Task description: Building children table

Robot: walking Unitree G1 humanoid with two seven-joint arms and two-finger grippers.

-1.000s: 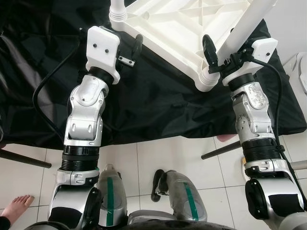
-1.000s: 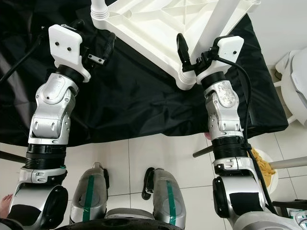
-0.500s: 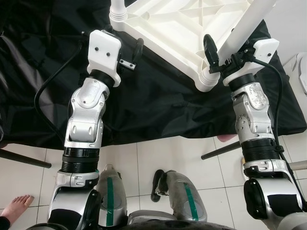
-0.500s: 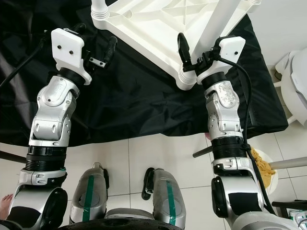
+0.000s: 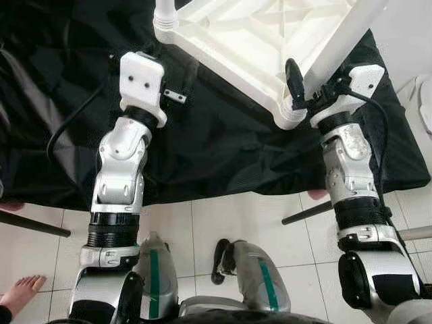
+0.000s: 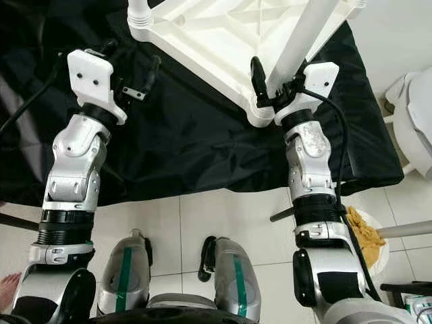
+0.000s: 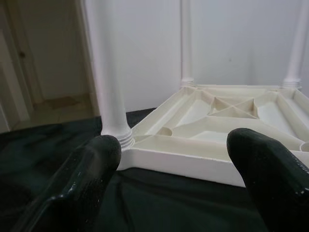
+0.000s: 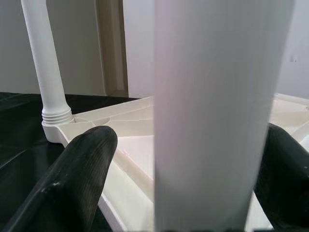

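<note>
1. The white plastic children table (image 5: pixel 256 40) lies upside down on a black cloth (image 5: pixel 216 142) that covers a surface in front of the robot. Its ribbed underside faces up.
2. White round legs stand up from the corners of this table. One leg (image 6: pixel 300 40) rises at the corner nearest to the robot's right side, and another leg (image 7: pixel 107 72) stands at the corner near the left arm.
3. The right hand (image 6: pixel 273 84) is at the near right corner of the children table, low on the leg, just above the threaded socket (image 5: pixel 290 116).
4. In the right wrist view the leg (image 8: pixel 217 111) stands between the two black fingers (image 8: pixel 79 179), one on each side. The fingers are spread around the leg, and I cannot tell for sure if they press on it or only stand close to it.
5. The left hand (image 5: pixel 177 84) is over the black cloth, just beside the long near edge of the children table and apart from it.
6. In the left wrist view its two fingers (image 7: pixel 87 179) are wide apart with nothing between them, and the table edge and the left corner leg are ahead of them.
7. On the tiled floor (image 5: pixel 236 216), a person's bare foot (image 5: pixel 23 291) is near the robot's left side.
</note>
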